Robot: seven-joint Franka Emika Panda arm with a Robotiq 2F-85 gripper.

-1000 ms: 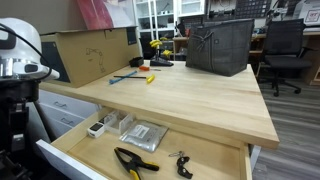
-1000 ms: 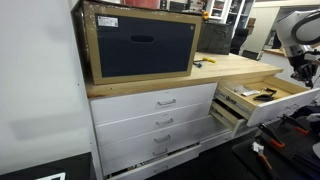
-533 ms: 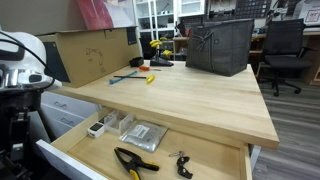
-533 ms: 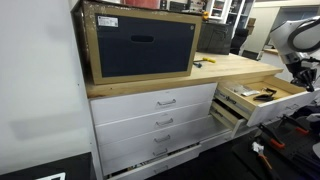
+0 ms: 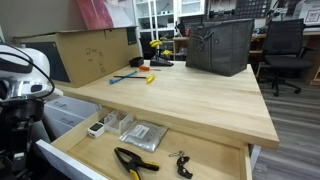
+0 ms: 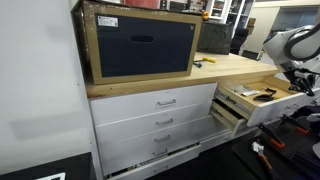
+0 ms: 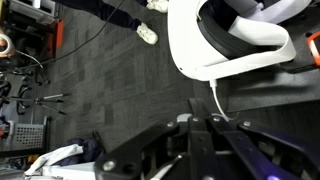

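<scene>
Gripper (image 7: 203, 122) is closed, fingertips pressed together w/ nothing between them. The wrist view looks down at a slant at dark carpet floor (image 7: 90, 95), w/ a white VR headset (image 7: 235, 45) and loose cables (image 7: 110, 20) farther off. So it hangs over the floor, not over the bench (image 5: 200, 100).

The nearest thing is the open drawer (image 5: 60, 158), the top one of the cabinet, pulled well out from under the benchtop. In both exterior views the arm (image 6: 292, 45) stands just beside the drawer (image 6: 268, 106) but apart from it, no contact.

Inside the drawer:
- black spring clamp w/ yellow on the tips (image 5: 133, 160), lying flat
- small metal key-ring bit (image 5: 180, 163), near the clamp
- clear plastic bag (image 5: 143, 135), towards the back
- little white box (image 5: 96, 128), by the left wall

Handling, as a guess: the drawer is stiff and boxy and prob. runs on rails, so it should move only in/out. Contents look light, so not much load. Best contact is the flat front panel, near its middle so it doesn't rack sideways. Its bar handle is visible; the lower drawers carry bar handles (image 6: 166, 101) too. The white painted face could be slick under the closed fingertips.
</scene>
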